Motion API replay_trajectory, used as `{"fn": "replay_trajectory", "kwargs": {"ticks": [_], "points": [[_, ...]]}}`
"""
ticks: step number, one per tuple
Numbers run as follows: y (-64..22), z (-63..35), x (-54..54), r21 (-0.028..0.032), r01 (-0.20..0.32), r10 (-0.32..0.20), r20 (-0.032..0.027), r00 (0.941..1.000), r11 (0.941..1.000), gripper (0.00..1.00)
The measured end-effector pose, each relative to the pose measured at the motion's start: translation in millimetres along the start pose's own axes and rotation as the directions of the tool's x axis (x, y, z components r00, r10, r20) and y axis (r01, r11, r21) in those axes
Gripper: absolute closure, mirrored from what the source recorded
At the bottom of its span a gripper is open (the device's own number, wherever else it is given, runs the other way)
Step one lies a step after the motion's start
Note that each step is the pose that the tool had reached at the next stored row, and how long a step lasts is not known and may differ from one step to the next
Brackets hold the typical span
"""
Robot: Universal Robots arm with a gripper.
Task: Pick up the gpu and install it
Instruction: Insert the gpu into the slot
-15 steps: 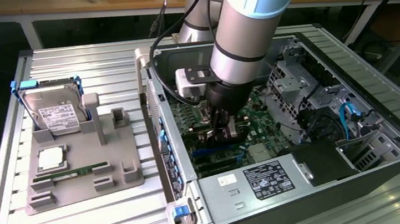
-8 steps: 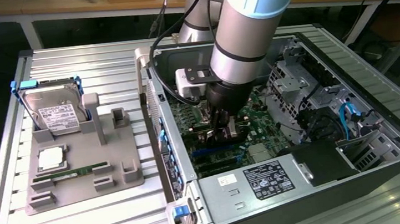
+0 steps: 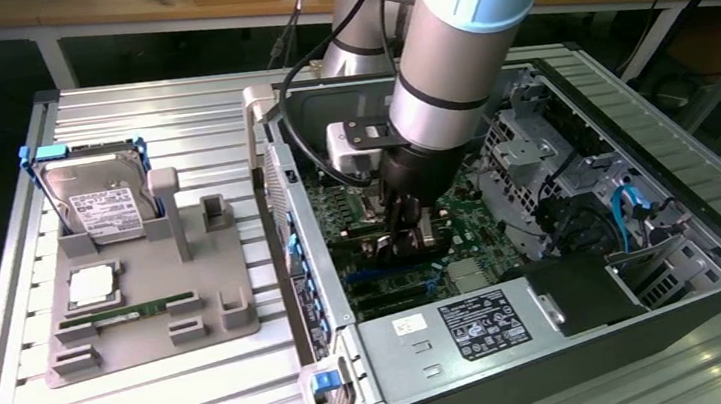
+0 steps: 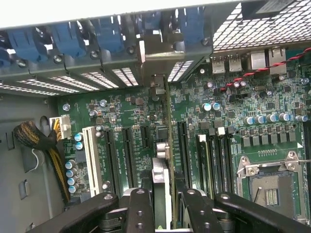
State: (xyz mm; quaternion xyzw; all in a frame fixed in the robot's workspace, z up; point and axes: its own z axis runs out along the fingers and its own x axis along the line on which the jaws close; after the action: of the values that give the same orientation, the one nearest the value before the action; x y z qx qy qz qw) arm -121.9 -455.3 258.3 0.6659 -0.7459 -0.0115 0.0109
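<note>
The gpu (image 4: 164, 160) appears edge-on in the wrist view, a thin green board standing upright over the motherboard (image 4: 121, 111) between the long black expansion slots. Its silver bracket (image 4: 156, 53) sits against the rear slot openings of the case. My gripper (image 4: 166, 213) is shut on the card, one black finger (image 4: 140, 208) on each side of it. In the exterior view my gripper (image 3: 408, 242) reaches down inside the open computer case (image 3: 680, 178), low over the motherboard; the card itself is mostly hidden behind the wrist there.
A grey fixture tray (image 3: 212, 323) lies at the exterior view's left, holding a hard drive (image 3: 99, 204), a CPU (image 3: 91, 286) and a RAM stick (image 3: 124, 312). Inside the case are the power supply (image 3: 481, 325), drive cages (image 3: 529, 144), an open CPU socket (image 4: 272, 187) and a cable bundle (image 4: 36, 138).
</note>
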Motion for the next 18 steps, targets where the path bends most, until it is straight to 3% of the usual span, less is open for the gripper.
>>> {"fn": "replay_trajectory", "kwargs": {"ticks": [18], "points": [[5.0, 0.3, 0.6, 0.0000, 0.000, 0.000, 0.0000, 1.0000, 1.0000, 0.72]]}}
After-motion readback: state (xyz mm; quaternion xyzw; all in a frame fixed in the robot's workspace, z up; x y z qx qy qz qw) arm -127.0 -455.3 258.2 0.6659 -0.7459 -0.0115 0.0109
